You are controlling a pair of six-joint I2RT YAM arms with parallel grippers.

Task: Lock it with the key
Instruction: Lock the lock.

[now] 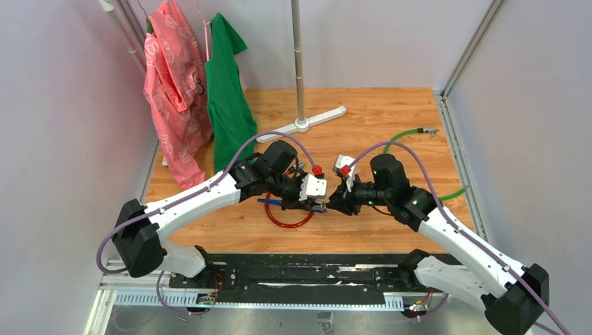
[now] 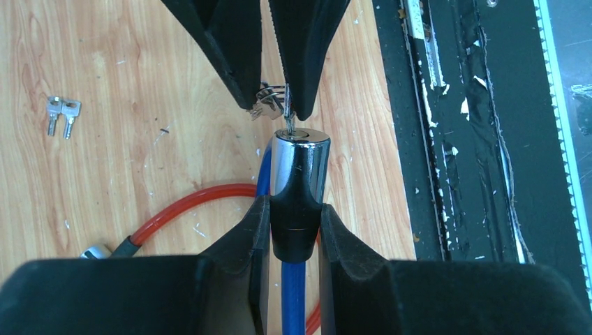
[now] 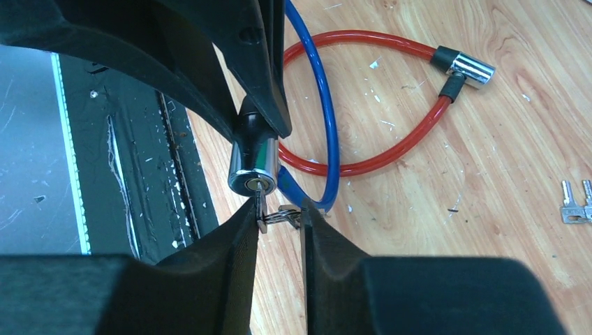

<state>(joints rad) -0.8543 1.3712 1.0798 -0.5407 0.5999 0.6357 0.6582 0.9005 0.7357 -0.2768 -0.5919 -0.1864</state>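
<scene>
My left gripper [image 2: 293,209] is shut on the black collar of a blue cable lock's chrome cylinder [image 2: 300,164], held well above the wooden table. The blue cable [image 2: 293,296] runs back between its fingers. My right gripper [image 3: 279,209] faces it, closing on a small silvery key [image 3: 261,208] with a key ring. The key's blade sits in the keyhole on the cylinder's end face [image 3: 253,174]. In the left wrist view the key [image 2: 287,115] stands between the right gripper's fingertips, entering the cylinder top. In the top view the two grippers [image 1: 317,202] [image 1: 334,204] meet tip to tip.
A red cable lock [image 3: 391,153] lies looped under the blue one. Two spare keys [image 2: 61,112] lie on the wood. A green cable [image 1: 401,136] curves at the right. Pink [image 1: 174,105] and green [image 1: 227,105] clothes hang far left by a stand pole [image 1: 299,63]. A black rail [image 1: 279,276] lines the near edge.
</scene>
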